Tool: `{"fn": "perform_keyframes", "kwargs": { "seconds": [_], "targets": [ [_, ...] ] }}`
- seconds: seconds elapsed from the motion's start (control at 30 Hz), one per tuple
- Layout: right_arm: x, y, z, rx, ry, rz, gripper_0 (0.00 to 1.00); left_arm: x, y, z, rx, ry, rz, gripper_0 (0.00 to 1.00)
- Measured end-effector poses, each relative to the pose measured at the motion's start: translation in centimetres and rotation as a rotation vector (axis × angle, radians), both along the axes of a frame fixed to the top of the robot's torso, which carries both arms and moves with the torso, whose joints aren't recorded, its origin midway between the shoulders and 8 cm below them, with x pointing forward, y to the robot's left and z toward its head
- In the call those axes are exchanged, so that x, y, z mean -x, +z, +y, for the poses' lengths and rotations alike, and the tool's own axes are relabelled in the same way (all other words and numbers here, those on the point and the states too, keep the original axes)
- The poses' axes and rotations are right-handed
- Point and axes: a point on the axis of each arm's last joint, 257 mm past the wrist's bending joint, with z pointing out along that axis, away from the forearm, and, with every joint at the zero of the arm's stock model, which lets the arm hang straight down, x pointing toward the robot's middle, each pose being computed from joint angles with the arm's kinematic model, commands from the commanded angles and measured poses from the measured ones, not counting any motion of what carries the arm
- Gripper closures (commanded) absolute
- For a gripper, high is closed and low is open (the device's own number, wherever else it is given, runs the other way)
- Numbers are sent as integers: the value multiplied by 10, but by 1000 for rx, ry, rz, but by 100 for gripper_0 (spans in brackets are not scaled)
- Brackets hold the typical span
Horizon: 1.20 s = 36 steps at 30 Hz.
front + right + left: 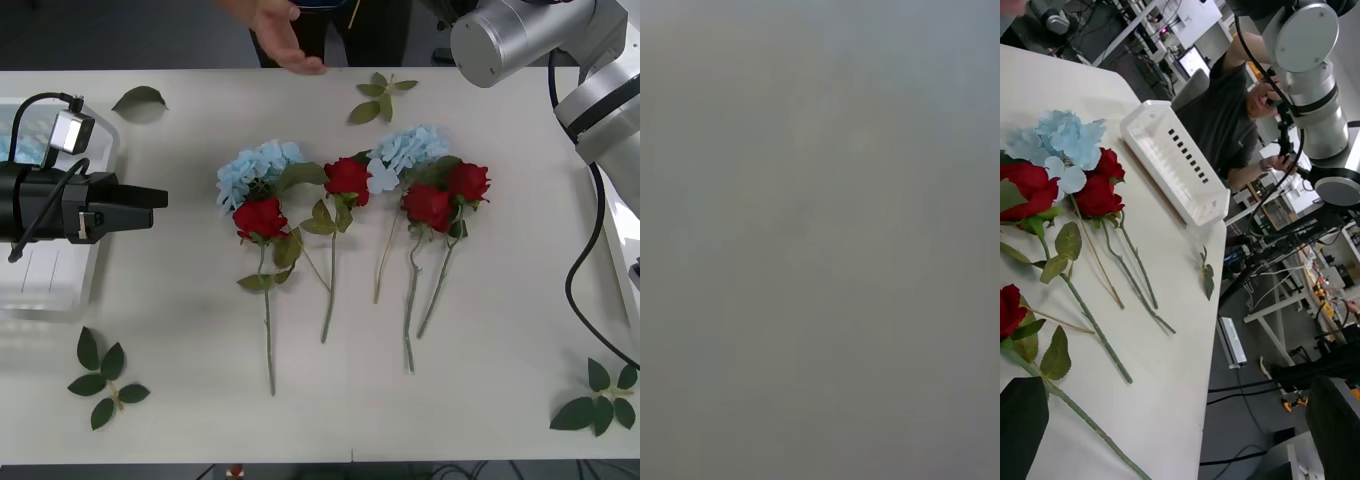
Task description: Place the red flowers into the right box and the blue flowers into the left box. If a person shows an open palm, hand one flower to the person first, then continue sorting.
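Sorting under way — four red roses (262, 217) and two blue hydrangea clusters (256, 170) lie mid-table, with blue already in the left box. Left gripper (150, 207) hovers at 9 o'clock over the left box (50, 290), empty; can't tell how far its fingers are apart. Right box (1176, 161) sits bare at the table's right edge, under the right arm (560, 40). Person's open palm (285, 45) at 12 o'clock — likely handover due first.

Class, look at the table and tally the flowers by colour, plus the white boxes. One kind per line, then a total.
Red flowers: 4
Blue flowers: at least 3
White boxes: 2, the left box and the right box
Total: at least 9
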Motion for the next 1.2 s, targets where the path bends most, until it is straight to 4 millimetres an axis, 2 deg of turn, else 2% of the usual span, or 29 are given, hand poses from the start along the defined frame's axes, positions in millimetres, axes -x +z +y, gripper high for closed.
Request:
{"fn": "perform_keyframes", "kwargs": {
  "seconds": [0.93,0.97,1.0,1.03,1.07,1.1,1.13,1.2],
  "targets": [
    [0,0,0,0,0,0,100,0,0,0,0,0,0,0],
    [0,0,0,0,0,0,89,0,0,0,0,0,0,0],
    [0,0,0,0,0,0,73,0,0,0,0,0,0,0],
    [0,0,0,0,0,0,50,0,0,0,0,0,0,0],
    [0,0,0,0,0,0,33,0,0,0,0,0,0,0],
    [0,0,0,0,0,0,20,0,0,0,0,0,0,0],
    [0,0,0,0,0,0,10,0,0,0,0,0,0,0],
    [0,0,0,0,0,0,3,0,0,0,0,0,0,0]
  ]
}}
